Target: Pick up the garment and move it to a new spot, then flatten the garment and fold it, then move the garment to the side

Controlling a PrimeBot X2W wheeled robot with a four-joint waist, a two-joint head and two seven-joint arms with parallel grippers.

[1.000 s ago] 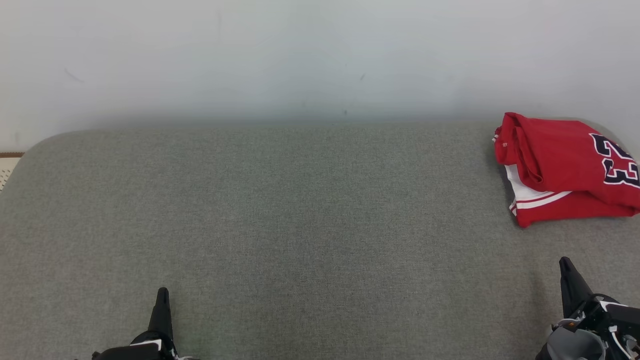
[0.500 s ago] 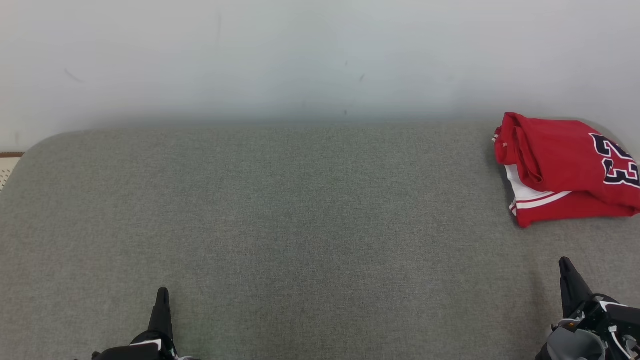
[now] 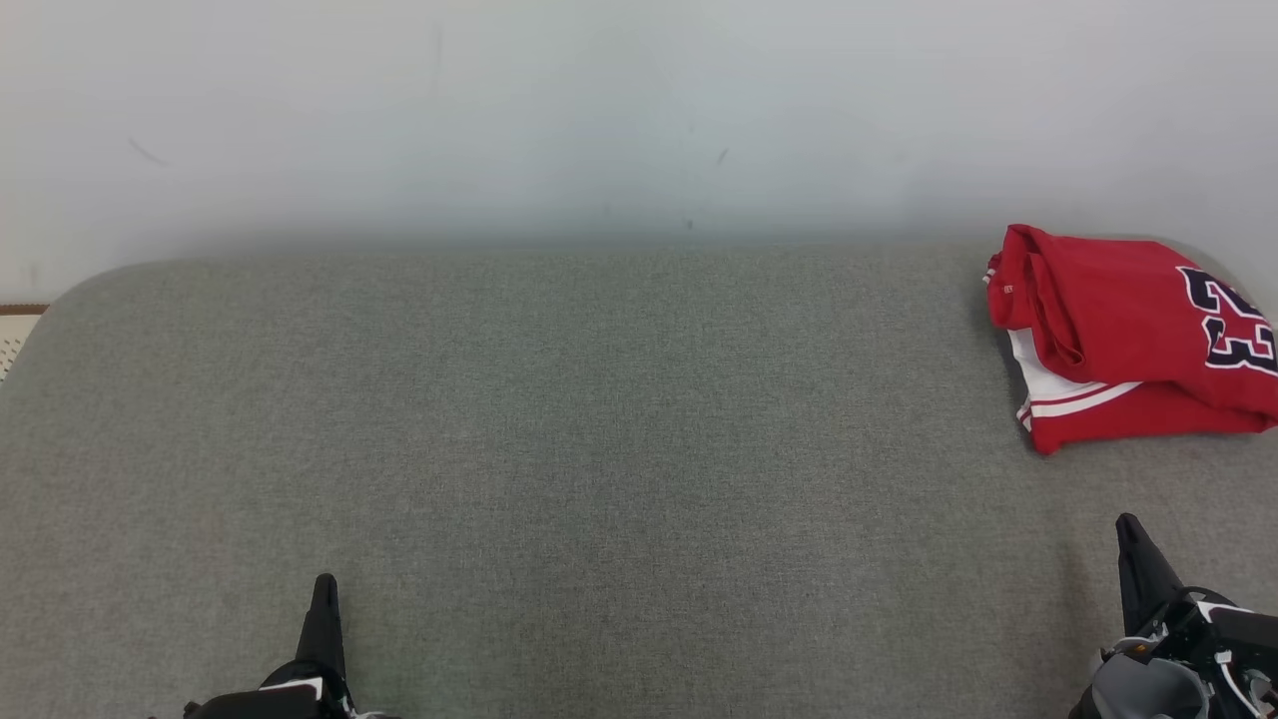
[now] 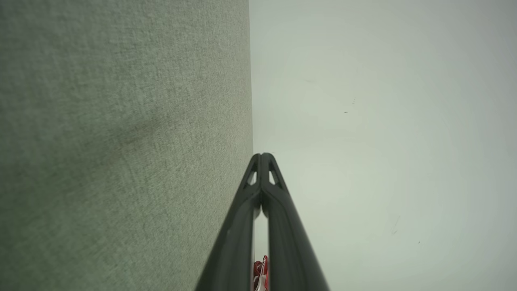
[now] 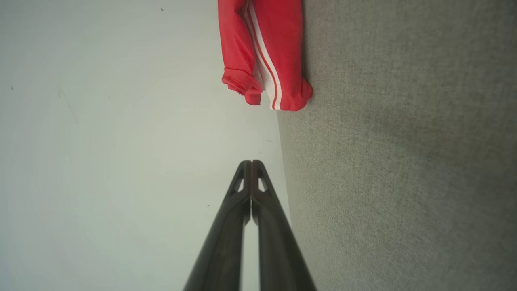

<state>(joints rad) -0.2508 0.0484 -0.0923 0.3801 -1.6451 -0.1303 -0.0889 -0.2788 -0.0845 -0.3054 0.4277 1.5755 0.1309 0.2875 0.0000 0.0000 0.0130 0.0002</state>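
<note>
**A:** Status on the fold job?

**B:** The red garment (image 3: 1118, 340) lies at the far right corner of the grey padded surface (image 3: 599, 449), close to the pale wall (image 3: 599, 100). It's a compact layered bundle, and part of it runs off the head view's right edge.

**A:** So it's done?

**B:** My read is yes, or nearly. It's layered and parked at the side, which fits the last step. The fold is loose though, with a rolled edge on its left side. I can't rule out that this is an unstarted pile.

**A:** Grippers?

**B:** Left gripper (image 3: 324, 589) is low at the near edge, well away from the cloth. Right gripper (image 3: 1128, 524) is near the garment but not touching it. Both wrist views show the fingers pressed together at the tips with nothing between them.

**A:** Any text?

**B:** A dark "23" (image 3: 1233, 325) with a white outline is on the top layer. There's white striped trim (image 3: 1073, 397) below it. A small white tag (image 3: 1007, 290) sits at the left fold, too small to read. No brand is legible.
</note>
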